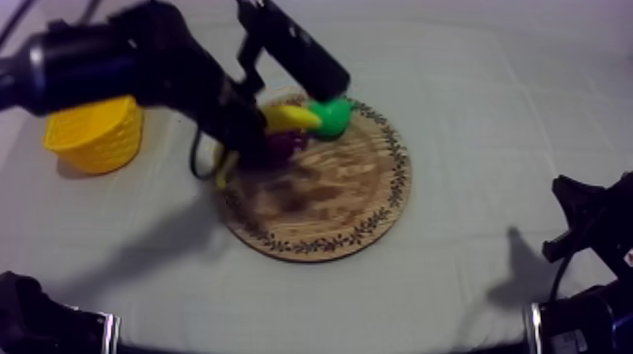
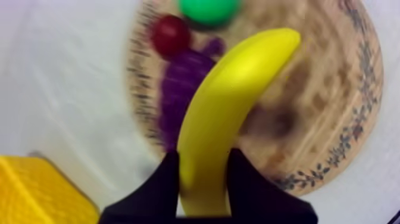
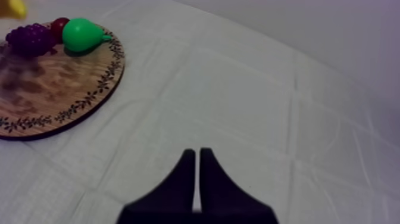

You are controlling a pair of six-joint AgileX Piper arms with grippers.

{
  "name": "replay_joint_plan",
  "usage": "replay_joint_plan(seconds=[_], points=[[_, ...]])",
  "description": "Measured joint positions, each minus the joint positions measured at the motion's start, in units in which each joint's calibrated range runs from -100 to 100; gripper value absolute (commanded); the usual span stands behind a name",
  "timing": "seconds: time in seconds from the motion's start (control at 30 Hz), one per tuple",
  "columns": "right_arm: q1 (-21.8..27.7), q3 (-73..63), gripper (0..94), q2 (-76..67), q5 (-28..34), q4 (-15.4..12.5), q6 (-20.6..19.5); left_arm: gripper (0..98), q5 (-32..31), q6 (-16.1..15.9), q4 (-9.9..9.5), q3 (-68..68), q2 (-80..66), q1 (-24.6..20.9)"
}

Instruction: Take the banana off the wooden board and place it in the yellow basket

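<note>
Grey-white cloth (image 1: 490, 104) covers the tabletop. At its near right corner the right gripper (image 3: 197, 179) rests, its fingers pressed together into a narrow wedge, holding nothing. Mid-table lies the board (image 1: 330, 212), its near half bare. Over its far left edge the left gripper (image 2: 204, 184) clamps the banana (image 2: 235, 113) near its middle. One free part juts out over the grapes (image 2: 181, 89), with the small red fruit (image 2: 171, 34) and the pear (image 2: 209, 9) just beyond. The basket (image 1: 94, 134) stands toward the tabletop's left edge, apart from the board.

The risks, as I judge them:
- A grip near the middle leaves weight hanging out on both sides, so the banana may swing or slip between the fingers on the way across.
- A free end could catch the grapes or pear and push them off the board.
- A long fruit brought in flat may hang on the basket's rim instead of dropping in.

From above, the arm covers the fingers and most of the banana. I cannot tell whether the banana is clear of the grapes.
</note>
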Motion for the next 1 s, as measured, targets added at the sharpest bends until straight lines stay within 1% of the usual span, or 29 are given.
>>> replay_joint_plan(seconds=[0.1, 0.2, 0.43, 0.57, 0.8, 0.9, 1.0], points=[[0.00, 0.00, 0.5, 0.00, 0.00, 0.00, 0.00, 9.2, 1.63, -0.41, -0.26, -2.19, -4.10, -2.98], [0.00, 0.00, 0.5, 0.00, 0.00, 0.00, 0.00, 9.3, 2.05, -0.81, -0.01, -3.08, -7.68, -6.55], [0.00, 0.00, 0.5, 0.00, 0.00, 0.00, 0.00, 8.9, -0.24, -1.73, 1.17, -3.35, -12.11, -17.10], [0.00, 0.00, 0.5, 0.00, 0.00, 0.00, 0.00, 8.1, -1.03, -2.02, 1.44, -4.23, -10.52, -23.03], [0.00, 0.00, 0.5, 0.00, 0.00, 0.00, 0.00, 7.4, -3.52, -1.08, 1.85, -5.22, -5.07, -32.15], [0.00, 0.00, 0.5, 0.00, 0.00, 0.00, 0.00, 7.2, -4.62, -0.92, 1.92, -5.28, -2.18, -34.85], [0.00, 0.00, 0.5, 0.00, 0.00, 0.00, 0.00, 7.1, -6.14, -0.42, 1.81, -4.34, 0.38, -36.57]])
